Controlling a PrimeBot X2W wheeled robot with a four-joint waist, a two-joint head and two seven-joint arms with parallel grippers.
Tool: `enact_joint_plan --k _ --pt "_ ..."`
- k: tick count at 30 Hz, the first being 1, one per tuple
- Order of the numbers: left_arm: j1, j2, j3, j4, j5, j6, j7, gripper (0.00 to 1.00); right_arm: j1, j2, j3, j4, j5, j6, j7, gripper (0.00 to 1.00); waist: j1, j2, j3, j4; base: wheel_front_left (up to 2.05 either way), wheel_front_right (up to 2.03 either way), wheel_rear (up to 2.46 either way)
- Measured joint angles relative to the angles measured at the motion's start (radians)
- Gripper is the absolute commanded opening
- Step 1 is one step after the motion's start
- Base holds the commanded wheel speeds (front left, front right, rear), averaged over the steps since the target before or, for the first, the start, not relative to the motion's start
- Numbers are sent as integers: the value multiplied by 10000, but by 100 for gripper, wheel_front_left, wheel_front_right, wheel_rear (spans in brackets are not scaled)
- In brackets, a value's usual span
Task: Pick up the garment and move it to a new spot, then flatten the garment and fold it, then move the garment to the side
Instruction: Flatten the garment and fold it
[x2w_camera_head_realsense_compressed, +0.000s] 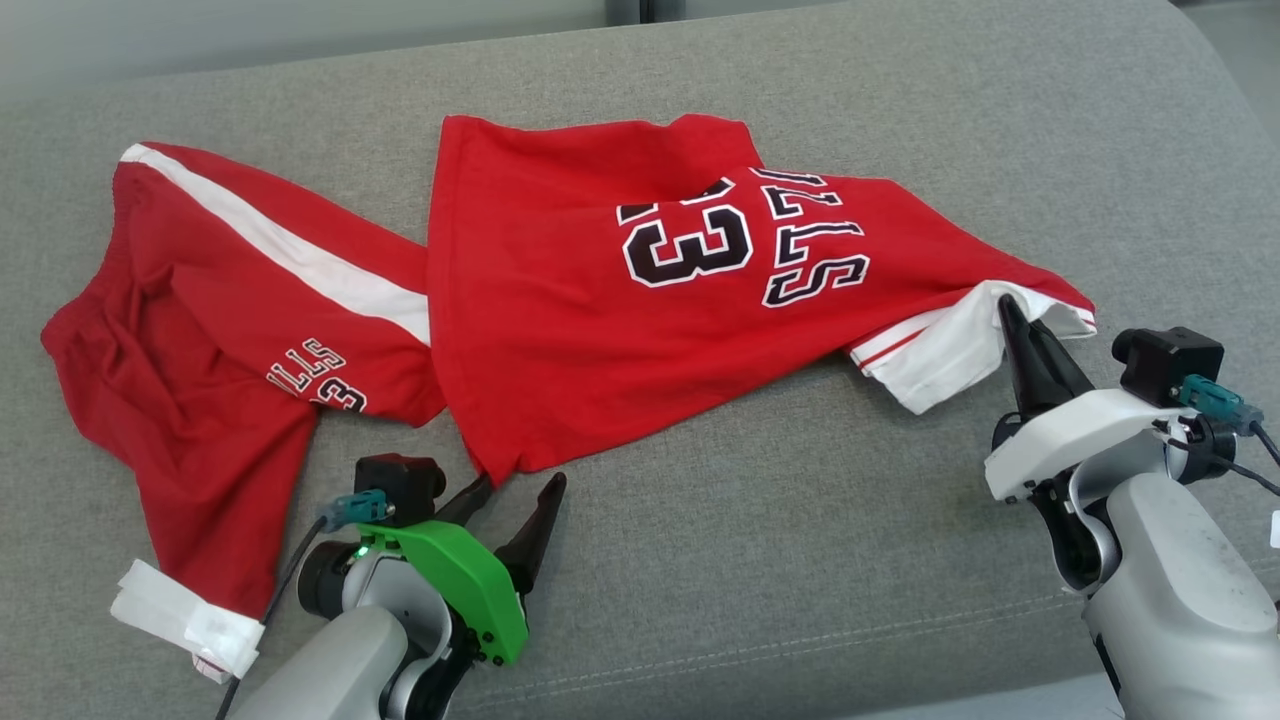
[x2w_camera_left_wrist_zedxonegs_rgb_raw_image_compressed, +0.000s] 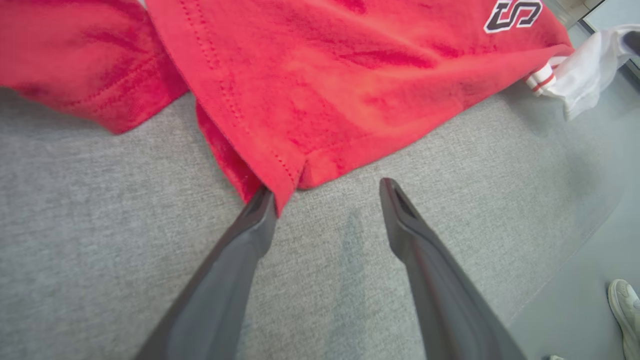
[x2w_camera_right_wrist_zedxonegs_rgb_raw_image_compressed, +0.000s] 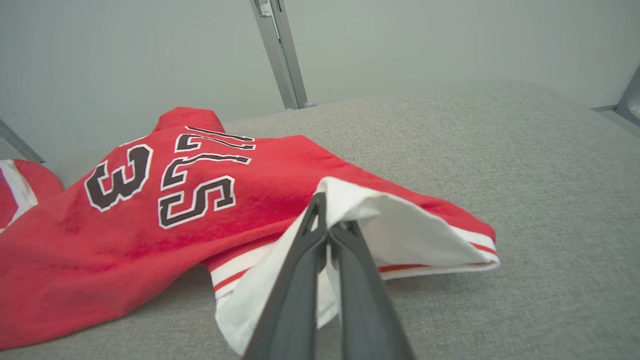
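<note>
The garment (x2w_camera_head_realsense_compressed: 560, 300), a red jersey with black "23" lettering, lies spread on a grey cushioned surface (x2w_camera_head_realsense_compressed: 800, 560). Its white sleeve (x2w_camera_head_realsense_compressed: 950, 355) points toward my right arm. My right gripper (x2w_camera_head_realsense_compressed: 1006, 305) is shut on that sleeve, and the right wrist view shows the white cloth (x2w_camera_right_wrist_zedxonegs_rgb_raw_image_compressed: 400, 235) bunched and slightly raised around the closed right gripper (x2w_camera_right_wrist_zedxonegs_rgb_raw_image_compressed: 331, 212). My left gripper (x2w_camera_head_realsense_compressed: 522, 485) stands open at the garment's near corner. In the left wrist view the hem corner (x2w_camera_left_wrist_zedxonegs_rgb_raw_image_compressed: 285, 175) of the garment (x2w_camera_left_wrist_zedxonegs_rgb_raw_image_compressed: 325, 75) touches the left finger (x2w_camera_left_wrist_zedxonegs_rgb_raw_image_compressed: 260, 210) of the open left gripper (x2w_camera_left_wrist_zedxonegs_rgb_raw_image_compressed: 326, 189).
Red shorts (x2w_camera_head_realsense_compressed: 200, 350) with a white stripe lie left of the garment, partly under its edge, and also show as the shorts (x2w_camera_left_wrist_zedxonegs_rgb_raw_image_compressed: 75, 60) in the left wrist view. A person's shoe (x2w_camera_left_wrist_zedxonegs_rgb_raw_image_compressed: 625, 310) stands on the floor beyond the cushion's edge. A metal post (x2w_camera_right_wrist_zedxonegs_rgb_raw_image_compressed: 280, 55) rises behind.
</note>
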Motion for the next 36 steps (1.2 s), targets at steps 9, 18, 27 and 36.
enact_joint_plan --k 9,18,27,36 --pt "-39 -31 -36 36 8 -244 -4 100 4 -242 176 -360 293 2 -2 0 0 0 -17 -87 0 0 0" --pt "-287 142 -63 297 12 -500 88 0 23 -435 222 -635 468 2 -2 0 0 0 -39 -174 0 0 0" --pt "-358 201 -59 571 -8 -685 270 0 28 -612 267 -792 727 2 -2 0 0 0 -43 -230 0 0 0" --pt "-815 823 500 174 -468 -826 443 0 12 -1055 0 -1095 1114 12 -2 0 1 0 -213 -211 0 0 0"
